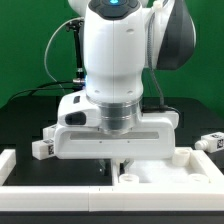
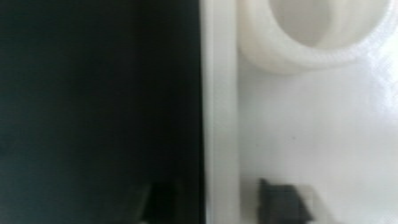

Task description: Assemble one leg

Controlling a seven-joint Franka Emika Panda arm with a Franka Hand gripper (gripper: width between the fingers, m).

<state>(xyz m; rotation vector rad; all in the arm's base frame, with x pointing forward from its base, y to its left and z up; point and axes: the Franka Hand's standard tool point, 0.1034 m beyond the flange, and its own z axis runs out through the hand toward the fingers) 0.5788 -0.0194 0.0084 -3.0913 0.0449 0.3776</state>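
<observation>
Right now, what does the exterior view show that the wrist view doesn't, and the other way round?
Exterior only: the arm and three legs, two at that view's left and one at its right, all apart from the gripper. Wrist only: the dark fingertips on either side of the panel's edge. Both: panel and black table.

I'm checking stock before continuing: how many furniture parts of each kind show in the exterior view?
Tagged white legs: 3, two legs at the exterior view's left, another leg at its right.
Large white panel: 1.
Total: 4; the arm may hide more.
</observation>
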